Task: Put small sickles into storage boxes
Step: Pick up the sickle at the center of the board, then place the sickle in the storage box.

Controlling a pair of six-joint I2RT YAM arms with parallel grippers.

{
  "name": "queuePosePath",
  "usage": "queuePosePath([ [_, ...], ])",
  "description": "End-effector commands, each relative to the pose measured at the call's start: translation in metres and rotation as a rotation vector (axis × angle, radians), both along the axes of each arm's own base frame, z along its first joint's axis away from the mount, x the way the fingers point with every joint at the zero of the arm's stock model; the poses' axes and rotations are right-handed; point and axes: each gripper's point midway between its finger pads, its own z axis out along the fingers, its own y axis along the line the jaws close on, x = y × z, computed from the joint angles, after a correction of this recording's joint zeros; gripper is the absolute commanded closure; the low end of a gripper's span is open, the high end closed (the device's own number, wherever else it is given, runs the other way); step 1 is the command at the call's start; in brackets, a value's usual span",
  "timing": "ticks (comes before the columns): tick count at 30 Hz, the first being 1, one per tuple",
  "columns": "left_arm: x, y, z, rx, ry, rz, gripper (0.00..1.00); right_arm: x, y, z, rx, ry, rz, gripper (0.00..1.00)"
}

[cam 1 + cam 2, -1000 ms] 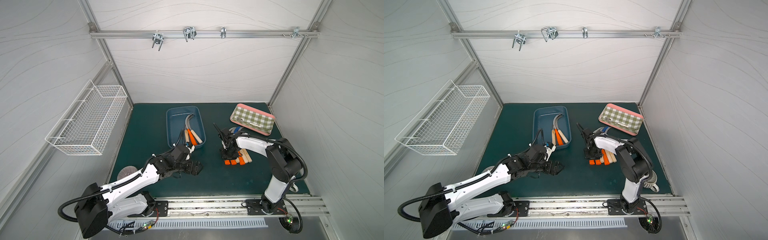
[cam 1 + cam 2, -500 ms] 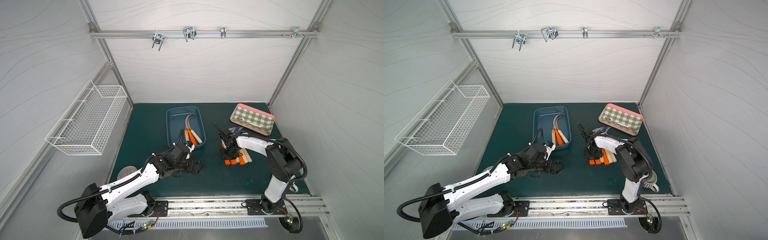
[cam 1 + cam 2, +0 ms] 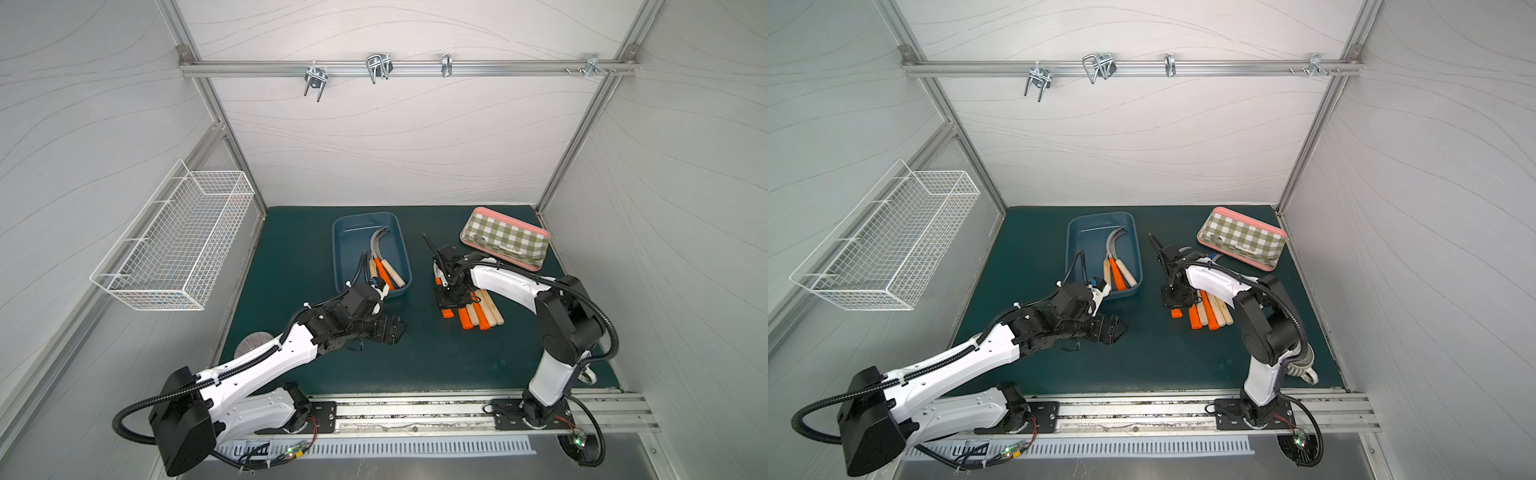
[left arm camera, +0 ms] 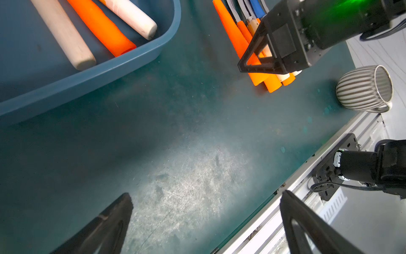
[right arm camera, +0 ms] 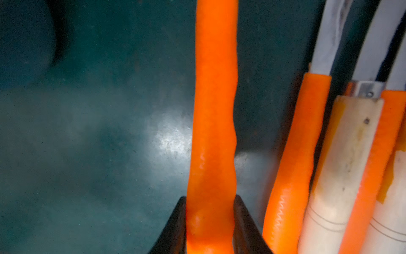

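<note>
The storage box, a dark blue tub [image 3: 353, 241] [image 3: 1088, 245], holds three small sickles [image 3: 380, 268] [image 3: 1117, 274]. Several more small sickles [image 3: 478, 311] [image 3: 1208, 311] lie in a row on the green mat to its right, handles toward the front. My right gripper [image 5: 209, 206] [image 3: 446, 301] is down at the row's left edge. It is shut on the orange handle [image 5: 214, 110] of the leftmost sickle, which lies a little apart from the others. My left gripper [image 4: 206, 194] [image 3: 395, 328] hovers open over bare mat in front of the tub, holding nothing.
A green-checked, pink-rimmed tray [image 3: 505, 239] sits at the back right. A white wire basket [image 3: 178, 237] hangs on the left wall. A ribbed grey mug [image 4: 364, 91] stands upright by the right arm's base. The metal rail [image 3: 415, 409] runs along the front edge.
The right gripper's jaws have narrowed onto the orange handle. Both arms stay almost where they were.
</note>
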Motion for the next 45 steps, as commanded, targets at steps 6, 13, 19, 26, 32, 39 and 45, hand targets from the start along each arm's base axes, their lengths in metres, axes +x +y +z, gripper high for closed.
queuePosePath([
  [6,0.015,-0.001,0.025,0.025,-0.06,0.023,0.01,0.002,0.011,0.025,0.022,-0.009,0.018,0.88],
  [13,0.02,-0.004,0.034,0.038,-0.057,0.032,0.01,0.011,0.022,0.049,0.052,-0.037,0.025,0.88],
  [19,0.027,-0.005,0.047,0.041,-0.063,0.037,0.01,0.017,0.034,0.069,0.078,-0.065,0.042,0.87],
  [26,0.037,0.004,0.062,0.022,-0.06,0.064,0.01,0.026,0.051,0.092,0.116,-0.093,0.063,0.87],
  [32,0.048,0.017,0.076,0.014,-0.069,0.098,0.01,0.035,0.069,0.106,0.147,-0.112,0.09,0.87],
  [39,0.056,0.03,0.085,0.005,-0.075,0.139,0.01,0.045,0.094,0.116,0.185,-0.121,0.118,0.87],
  [45,0.06,0.041,0.087,-0.002,-0.075,0.181,0.01,0.051,0.115,0.115,0.203,-0.117,0.146,0.87],
])
